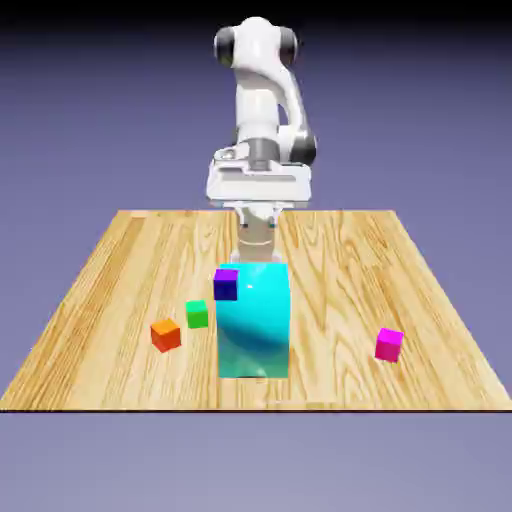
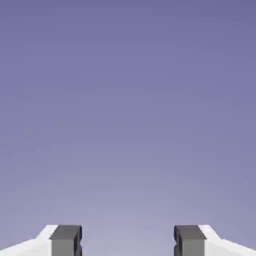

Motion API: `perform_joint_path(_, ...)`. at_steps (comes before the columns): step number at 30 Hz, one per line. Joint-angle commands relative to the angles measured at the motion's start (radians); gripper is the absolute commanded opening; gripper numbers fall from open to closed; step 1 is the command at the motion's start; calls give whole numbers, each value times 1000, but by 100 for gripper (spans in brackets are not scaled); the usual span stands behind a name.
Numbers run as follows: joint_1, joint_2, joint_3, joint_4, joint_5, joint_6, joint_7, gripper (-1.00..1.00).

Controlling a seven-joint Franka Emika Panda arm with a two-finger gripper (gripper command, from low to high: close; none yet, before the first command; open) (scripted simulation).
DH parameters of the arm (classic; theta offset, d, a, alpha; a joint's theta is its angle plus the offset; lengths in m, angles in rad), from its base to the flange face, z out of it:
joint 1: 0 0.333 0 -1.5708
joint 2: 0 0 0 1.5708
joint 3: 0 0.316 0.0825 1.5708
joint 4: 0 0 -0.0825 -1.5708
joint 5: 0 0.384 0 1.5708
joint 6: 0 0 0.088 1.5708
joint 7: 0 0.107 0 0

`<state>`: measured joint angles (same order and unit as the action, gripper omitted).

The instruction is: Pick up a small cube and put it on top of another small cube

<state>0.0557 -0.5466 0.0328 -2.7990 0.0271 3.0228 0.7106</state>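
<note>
Light wooden table point(image 1: 120, 250) against a plain, evenly lit blue-violet backdrop point(image 1: 90, 100).

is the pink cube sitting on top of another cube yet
No, the magenta-pink cube sits alone on the table, at the exterior view's right.

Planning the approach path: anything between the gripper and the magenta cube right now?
No. In the exterior view the big cyan block stands below the gripper, leaving its fingertips visible. The small magenta-pink cube sits alone toward that view's right, clear of the block. The hand view shows open jaws and only backdrop.
</note>
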Motion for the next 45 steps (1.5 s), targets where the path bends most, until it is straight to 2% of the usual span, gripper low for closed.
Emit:
perform_joint_path(1, 23, 28, 17, 19, 21, -25, -8, 0)
perform_joint_path(12, 149, 427, 95, 320, 226, -434, 87, 0)
perform_joint_path(37, 232, 1333, 116, 1042, 610, -1419, 501, 0)
perform_joint_path(40, 202, 1344, 93, 1056, 602, -1439, 537, 0)
perform_joint_path(43, 242, 1373, 114, 965, 640, -1314, 496, 0)
perform_joint_path(44, 242, 1373, 114, 965, 640, -1314, 496, -100)
perform_joint_path(45, 242, 1373, 114, 965, 640, -1314, 496, -100)
